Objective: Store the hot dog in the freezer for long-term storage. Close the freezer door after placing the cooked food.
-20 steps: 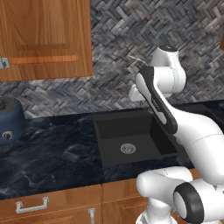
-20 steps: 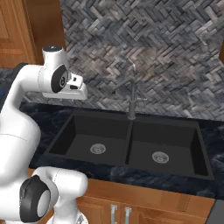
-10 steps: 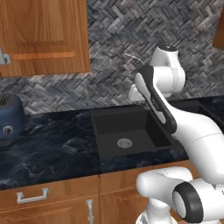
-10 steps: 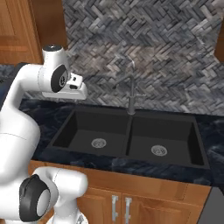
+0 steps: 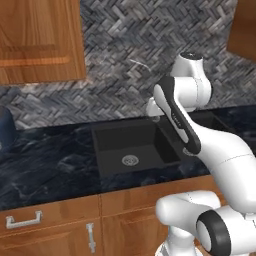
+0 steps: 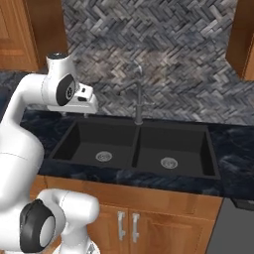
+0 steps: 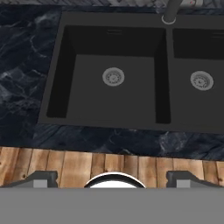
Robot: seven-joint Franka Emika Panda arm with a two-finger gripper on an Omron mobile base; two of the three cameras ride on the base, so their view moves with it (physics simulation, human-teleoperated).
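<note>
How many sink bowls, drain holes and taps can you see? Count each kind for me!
Black sink bowls: 2, left and right
Round silver drain holes: 2, left and right
Thin grey taps: 1
Total: 5

Lighting I see: even, fairly bright, no clear source. Shadows: soft, deepest inside the sink (image 7: 113,83). Rendering slightly soft throughout.

Glossy white rounded arm (image 5: 186,125) — dark joint rings, black stripe.
</note>
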